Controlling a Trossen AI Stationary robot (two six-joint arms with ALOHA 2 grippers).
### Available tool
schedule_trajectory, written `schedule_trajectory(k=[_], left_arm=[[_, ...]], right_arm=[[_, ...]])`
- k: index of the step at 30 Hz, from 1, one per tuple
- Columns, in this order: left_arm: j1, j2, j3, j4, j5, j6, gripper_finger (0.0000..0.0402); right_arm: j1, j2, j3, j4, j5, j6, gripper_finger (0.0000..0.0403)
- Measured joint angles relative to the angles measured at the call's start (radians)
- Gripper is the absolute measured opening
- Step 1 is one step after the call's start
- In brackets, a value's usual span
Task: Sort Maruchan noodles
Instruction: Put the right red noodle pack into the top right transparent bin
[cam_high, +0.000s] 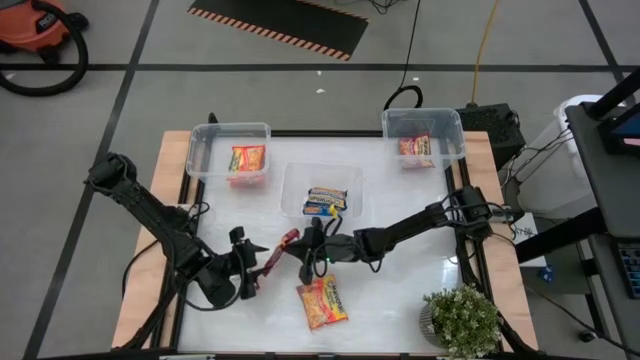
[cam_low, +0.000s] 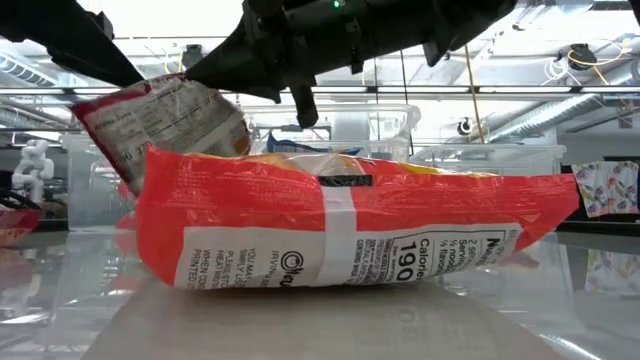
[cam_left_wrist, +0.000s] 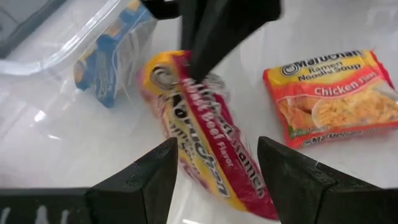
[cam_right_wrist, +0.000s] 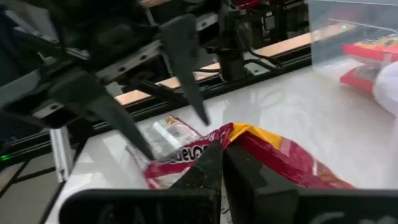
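An orange-yellow glossy chicken packet (cam_high: 321, 303) lies nearest on the white counter (cam_high: 400, 290). Beyond it, a red-pink beef packet (cam_high: 281, 247) is pinched at one end by the clenched right hand (cam_high: 309, 246); the left hand (cam_high: 258, 263) is spread around its other end. A handover is judged underway: left closure is called for next. The packet's underside is visible.

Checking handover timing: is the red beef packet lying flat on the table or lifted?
Lifted. The red beef packet hangs tilted off the table, its end pinched in the shut right gripper, while the open left gripper straddles it.
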Motion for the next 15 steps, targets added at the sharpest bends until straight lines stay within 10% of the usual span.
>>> schedule_trajectory(k=[15], left_arm=[[0.082, 0.1, 0.001, 0.026, -0.018, 0.032, 0.0361]], right_arm=[[-0.012, 0.001, 0.0, 0.005, 0.024, -0.007, 0.0]])
